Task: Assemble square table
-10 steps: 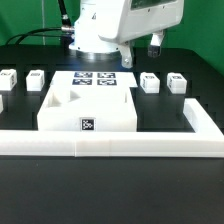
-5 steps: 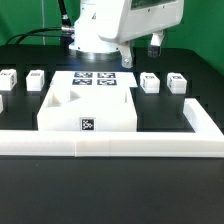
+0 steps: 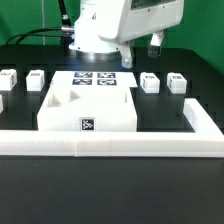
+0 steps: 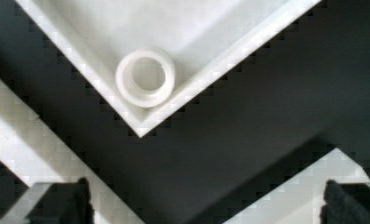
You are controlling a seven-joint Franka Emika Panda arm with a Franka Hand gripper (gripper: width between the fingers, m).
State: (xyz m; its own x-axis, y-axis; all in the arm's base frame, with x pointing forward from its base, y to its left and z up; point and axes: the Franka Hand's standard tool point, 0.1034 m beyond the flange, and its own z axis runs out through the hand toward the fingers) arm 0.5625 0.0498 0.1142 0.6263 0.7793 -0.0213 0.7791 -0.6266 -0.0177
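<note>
The square table top is a thick white slab in the middle of the table, with a black-white tag on its front edge. Two white block legs lie at the exterior view's left and two more at its right. My gripper hangs above and just right of the slab, open and empty. In the wrist view a corner of the slab with a round socket lies below the gripper. Its dark fingers stand wide apart.
A long low white wall runs along the front and turns back at the exterior view's right. The marker board lies flat behind the slab. Black table surface surrounds the parts. The robot's white body fills the top of the view.
</note>
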